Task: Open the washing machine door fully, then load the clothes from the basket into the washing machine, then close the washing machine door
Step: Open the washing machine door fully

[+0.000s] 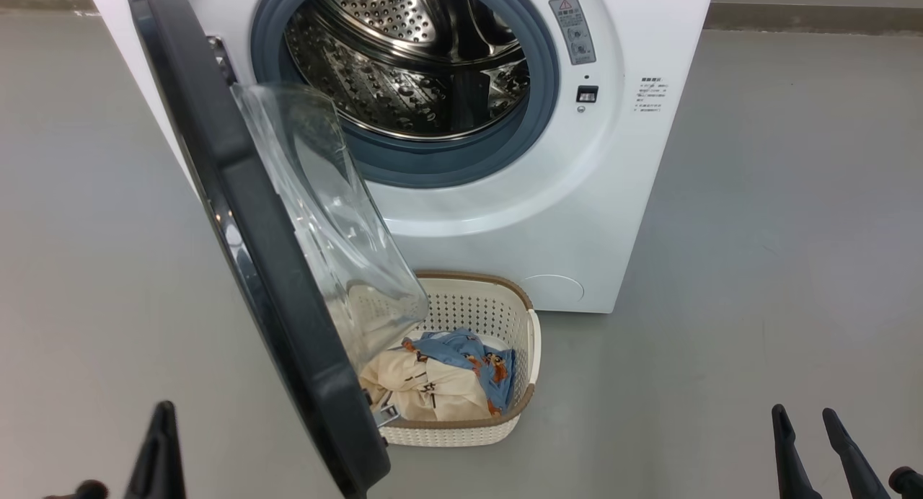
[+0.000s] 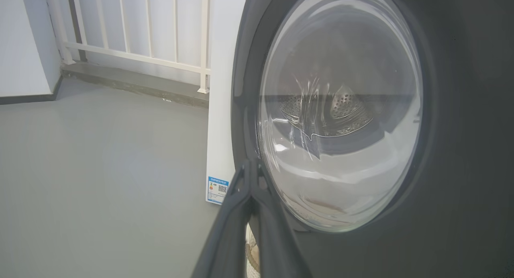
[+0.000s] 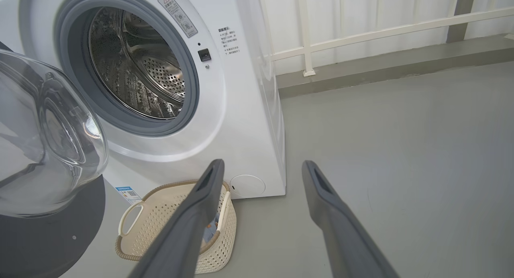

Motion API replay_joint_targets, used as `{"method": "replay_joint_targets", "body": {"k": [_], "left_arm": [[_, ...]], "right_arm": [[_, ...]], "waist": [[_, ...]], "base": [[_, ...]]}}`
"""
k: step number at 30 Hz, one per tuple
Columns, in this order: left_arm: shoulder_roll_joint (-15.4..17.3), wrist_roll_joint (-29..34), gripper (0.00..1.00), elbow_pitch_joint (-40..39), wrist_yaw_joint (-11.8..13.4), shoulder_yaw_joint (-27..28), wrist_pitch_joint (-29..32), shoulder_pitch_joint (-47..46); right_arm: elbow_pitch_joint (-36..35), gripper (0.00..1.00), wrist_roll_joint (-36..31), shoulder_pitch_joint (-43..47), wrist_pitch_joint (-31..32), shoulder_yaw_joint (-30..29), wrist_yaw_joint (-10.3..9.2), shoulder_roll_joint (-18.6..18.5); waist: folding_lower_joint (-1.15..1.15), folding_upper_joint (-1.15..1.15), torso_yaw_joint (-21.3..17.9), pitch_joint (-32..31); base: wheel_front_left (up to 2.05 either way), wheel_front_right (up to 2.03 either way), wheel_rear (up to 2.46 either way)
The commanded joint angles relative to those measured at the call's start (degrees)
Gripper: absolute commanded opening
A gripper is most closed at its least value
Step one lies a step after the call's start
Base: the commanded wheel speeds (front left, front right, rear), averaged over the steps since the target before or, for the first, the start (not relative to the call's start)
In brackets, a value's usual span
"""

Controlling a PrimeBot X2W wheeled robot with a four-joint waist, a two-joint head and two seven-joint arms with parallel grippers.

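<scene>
The washing machine door stands swung out on its hinge at the left of the washing machine. The head view sees it nearly edge-on: a wide, glossy dark rim with a clear glass bowl bulging from its inner side. The machine is a white box with its round mouth uncovered, showing the perforated steel drum inside a grey-blue seal. On the grey floor just in front of the machine's base sits the basket, cream with perforated walls, a brown rim and white handles. The door's lower part and glass cover its left side in the head view. Inside lie the clothes, a cream garment with dark marks and a light blue one with orange-brown prints partly on top of it. The left hand is low at the left of the head view, with bare floor between it and the door. Its two fingers are pressed together with nothing between them, and in the left wrist view the tips point at the door's outer face beside the glass. The right hand is low at the right, well apart from the basket, its fingers spread wide and holding nothing.
</scene>
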Motion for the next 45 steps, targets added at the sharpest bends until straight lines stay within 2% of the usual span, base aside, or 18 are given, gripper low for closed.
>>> {"method": "replay_joint_targets", "body": {"k": [1, 7, 10, 15, 20, 23, 24, 26, 32, 37, 45], "left_arm": [[0.6, -0.4, 0.00, -2.1, -0.1, 2.7, -0.4, -1.8], [0.6, -0.4, 0.00, -6.9, -0.1, 8.2, -0.4, -4.4], [0.6, -0.5, 0.00, -11.8, 0.0, 11.0, -0.4, -6.7], [0.6, 0.6, 0.00, -21.6, 1.1, 11.0, -0.4, -9.9], [0.6, 1.6, 0.00, -30.4, 2.8, 3.4, 0.7, -11.6], [0.6, 1.8, 0.00, -35.5, 3.1, -3.0, 4.4, -12.9], [0.6, 1.6, 0.00, -37.3, 3.5, -7.6, 7.3, -13.4], [0.6, 0.8, 0.00, -38.2, 4.3, -12.4, 9.8, -13.6], [0.6, -2.0, 0.00, -35.2, 6.4, -25.2, 16.0, -12.2], [0.6, -4.4, 0.00, -31.6, 8.3, -32.3, 18.6, -10.8], [0.6, -7.6, 0.00, -26.7, 11.1, -35.4, 20.5, -9.7]], "right_arm": [[-1.5, 1.00, -0.3, -0.9, -0.7, 1.3, 0.09, -1.0], [-1.6, 1.00, -0.4, -0.6, -0.7, 1.2, 0.09, -0.9], [-1.5, 1.00, -0.4, -0.6, -0.7, 1.1, 0.09, -0.8], [-1.5, 1.00, -0.4, -0.2, -0.7, 1.0, 0.09, -0.5], [-1.3, 1.00, 0.0, 0.5, -0.7, 0.4, 0.09, 0.0], [-1.2, 1.00, 0.1, 0.8, -0.7, 0.1, 0.09, 0.2], [-1.2, 1.00, 0.1, 0.8, -0.7, 0.1, 0.09, 0.4], [-1.2, 1.00, 0.2, 0.8, -0.7, 0.2, 0.09, 0.6], [-1.2, 1.00, 0.4, 0.7, -0.7, 0.7, 0.09, 1.0], [-1.1, 1.00, 0.4, 0.7, -0.7, 0.6, 0.09, 1.1], [-1.1, 1.00, 0.4, 0.7, -0.7, 0.5, 0.09, 1.0]], "waist": [[0.00, 0.00, 0.1, 0.0], [0.00, 0.00, 0.5, -0.1], [0.00, 0.00, 0.7, -0.3], [0.00, 0.00, 1.3, -0.9], [0.00, 0.00, 2.5, -1.8], [0.00, 0.00, 3.3, -2.2], [0.00, 0.00, 3.8, -2.4], [0.00, 0.00, 4.2, -2.5], [0.00, 0.00, 5.2, -2.6], [0.00, 0.00, 5.7, -2.4], [0.00, 0.00, 6.4, -2.0]], "base": [[0.00, 0.00, 0.00], [0.00, 0.00, 0.00], [0.00, 0.00, 0.00], [0.00, 0.00, 0.00], [0.00, 0.00, 0.00], [0.00, 0.00, 0.00], [0.00, 0.00, 0.00], [0.00, 0.00, 0.00], [0.00, 0.00, 0.00], [0.00, 0.00, 0.00], [0.00, 0.00, 0.00]]}}
